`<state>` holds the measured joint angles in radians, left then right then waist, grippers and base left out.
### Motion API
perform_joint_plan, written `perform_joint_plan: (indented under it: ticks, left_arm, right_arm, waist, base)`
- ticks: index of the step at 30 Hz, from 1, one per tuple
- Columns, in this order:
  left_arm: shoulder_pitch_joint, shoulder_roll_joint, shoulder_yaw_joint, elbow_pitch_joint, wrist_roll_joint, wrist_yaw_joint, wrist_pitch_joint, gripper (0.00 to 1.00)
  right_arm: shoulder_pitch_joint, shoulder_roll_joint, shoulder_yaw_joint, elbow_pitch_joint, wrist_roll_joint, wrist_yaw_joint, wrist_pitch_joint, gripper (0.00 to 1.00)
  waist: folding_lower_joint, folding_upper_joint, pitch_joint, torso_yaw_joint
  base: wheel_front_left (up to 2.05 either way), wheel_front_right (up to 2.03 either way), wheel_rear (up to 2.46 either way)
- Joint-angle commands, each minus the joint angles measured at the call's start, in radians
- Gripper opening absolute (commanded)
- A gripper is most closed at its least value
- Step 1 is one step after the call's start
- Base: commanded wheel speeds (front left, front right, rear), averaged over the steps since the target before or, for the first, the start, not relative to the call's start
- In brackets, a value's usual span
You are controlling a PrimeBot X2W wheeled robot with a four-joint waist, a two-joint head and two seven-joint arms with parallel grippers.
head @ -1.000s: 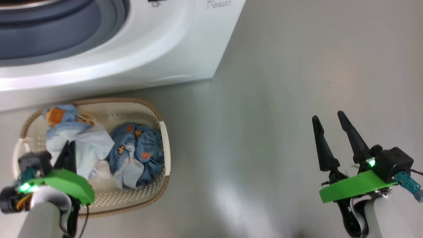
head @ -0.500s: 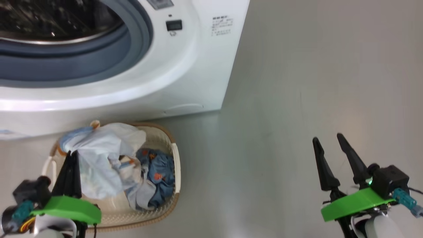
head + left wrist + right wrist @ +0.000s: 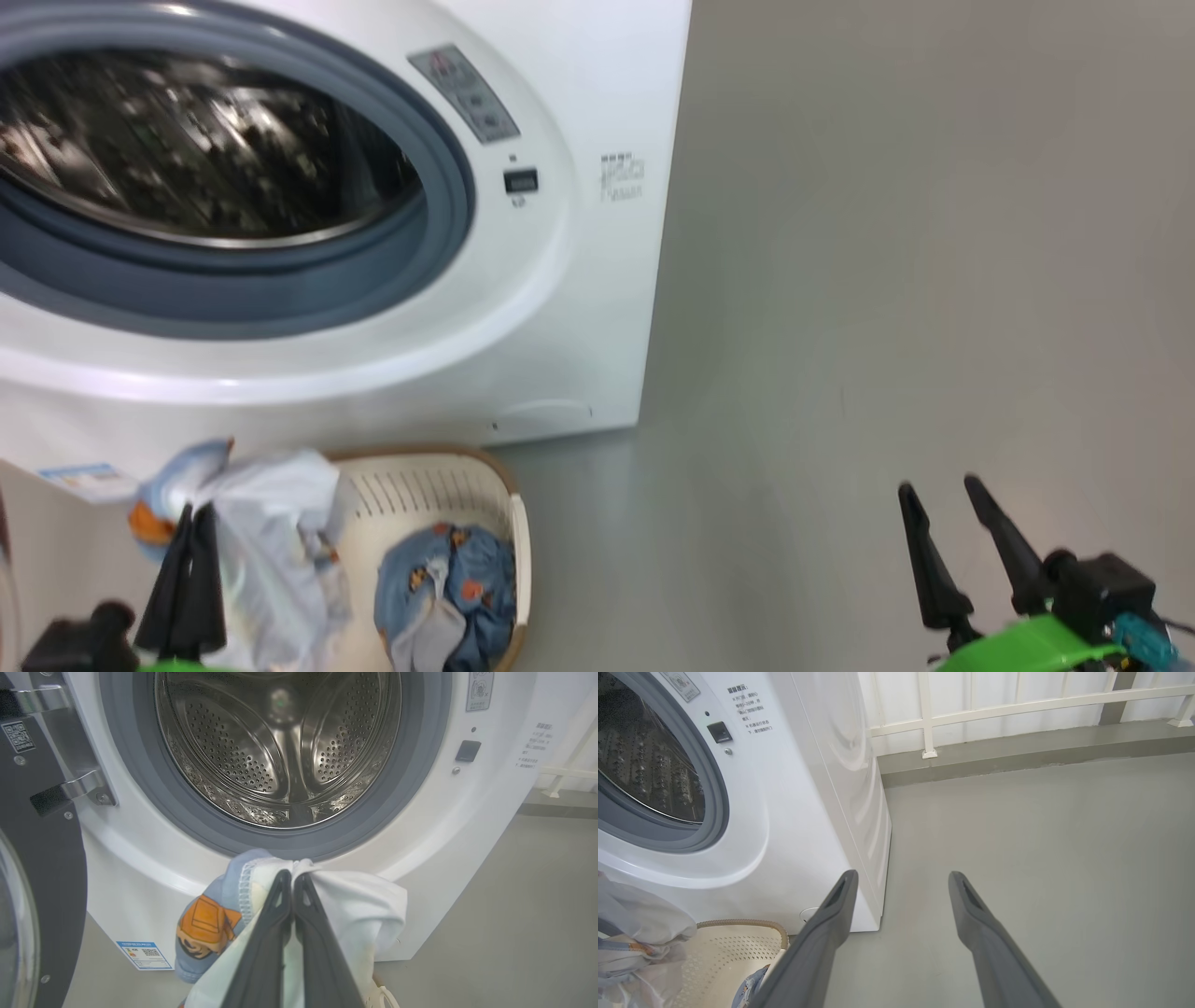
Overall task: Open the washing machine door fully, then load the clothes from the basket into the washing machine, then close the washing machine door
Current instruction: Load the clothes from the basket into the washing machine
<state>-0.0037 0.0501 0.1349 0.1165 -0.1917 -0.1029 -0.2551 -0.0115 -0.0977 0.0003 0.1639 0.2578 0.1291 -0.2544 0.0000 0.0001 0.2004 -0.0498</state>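
Note:
My left gripper (image 3: 194,511) (image 3: 292,873) is shut on a pale blue-white garment (image 3: 271,541) (image 3: 355,905) of the clothes, held up above the basket (image 3: 439,485) and in front of the washing machine (image 3: 579,308), just below its open steel drum (image 3: 280,742). A medium blue garment (image 3: 448,583) with orange figures lies in the basket. The washing machine door (image 3: 42,896) stands swung open at the left of the left wrist view. My right gripper (image 3: 938,490) (image 3: 901,877) hangs open over bare floor to the right of the machine, holding nothing.
Grey floor (image 3: 887,280) stretches to the right of the machine. A white railing (image 3: 1017,704) on a low kerb runs along the far side. A blue sticker (image 3: 144,954) sits low on the machine's front.
The head camera has tilted up, bringing the drum opening into view. My left gripper has lifted the pale garment out of the basket toward the machine. The right gripper stays open.

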Motion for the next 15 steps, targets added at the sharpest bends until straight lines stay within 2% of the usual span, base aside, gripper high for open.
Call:
perform_joint_plan:
  ticks: [1, 6, 15]
  left_arm:
    - [0.027, 0.009, 0.043, -0.046, 0.007, 0.0, -0.007, 0.0]
    - [0.096, 0.004, 0.054, -0.093, 0.004, 0.01, -0.007, 0.0]
    - [0.162, 0.001, 0.057, -0.135, -0.012, 0.021, -0.007, 0.0]
  right_arm:
    - [0.029, -0.005, 0.016, -0.02, 0.002, 0.002, -0.007, 1.0]
    - [0.075, -0.002, 0.009, -0.026, -0.01, 0.002, -0.007, 1.0]
    - [0.11, 0.003, 0.003, -0.034, -0.009, 0.002, -0.007, 1.0]
  waist:
    - [0.0, -0.0001, -0.103, 0.009]
    - [0.0, -0.0001, -0.165, 0.007]
    - [0.0, -0.0001, -0.209, 0.003]
  base:
    - [0.0, 0.0, 0.0]
    - [0.0, 0.0, 0.0]
    - [0.0, 0.0, 0.0]
